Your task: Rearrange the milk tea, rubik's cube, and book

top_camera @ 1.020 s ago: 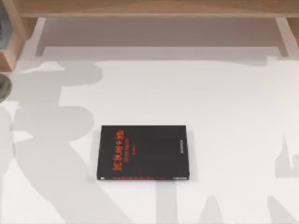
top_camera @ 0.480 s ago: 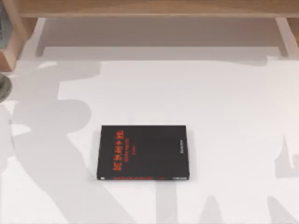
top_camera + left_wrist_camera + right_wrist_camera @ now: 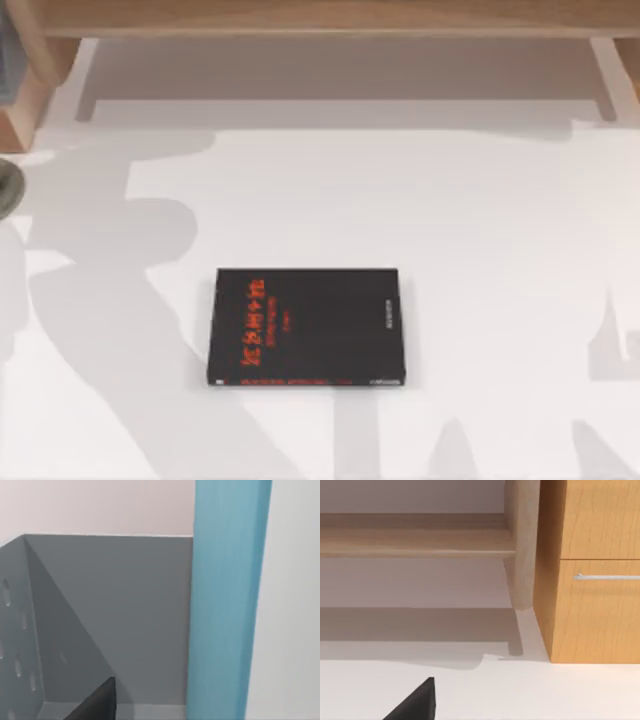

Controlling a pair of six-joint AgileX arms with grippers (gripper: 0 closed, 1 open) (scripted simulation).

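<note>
On the white bench (image 3: 470, 220) the biggest change over the last second is not a thing but a shadow: the left arm's shadow along the bench's left side has slid and changed outline, its rounded edge now a little farther back, while the black book with red characters (image 3: 306, 326) has not shifted at all and lies flat, a little left of centre toward the near edge. I read that as my left arm carrying on with a move off the bench's left side while nothing on the bench proper has been touched. From the left wrist I see a grey bin (image 3: 100, 615) with slotted holes in one wall, and standing upright beside it is something plain light-blue, with a pale surface next to that; what they are I can't be sure. The book is still lying on the bench, not in that bin. Only a dark tip of the left claw (image 3: 95, 705) shows, so whether it grips anything I cannot tell. The right claw (image 3: 415, 702) hangs over the bench facing the wooden shelf leg (image 3: 522, 545) and a drawer cabinet (image 3: 595, 570); its state I cannot tell either.
</note>
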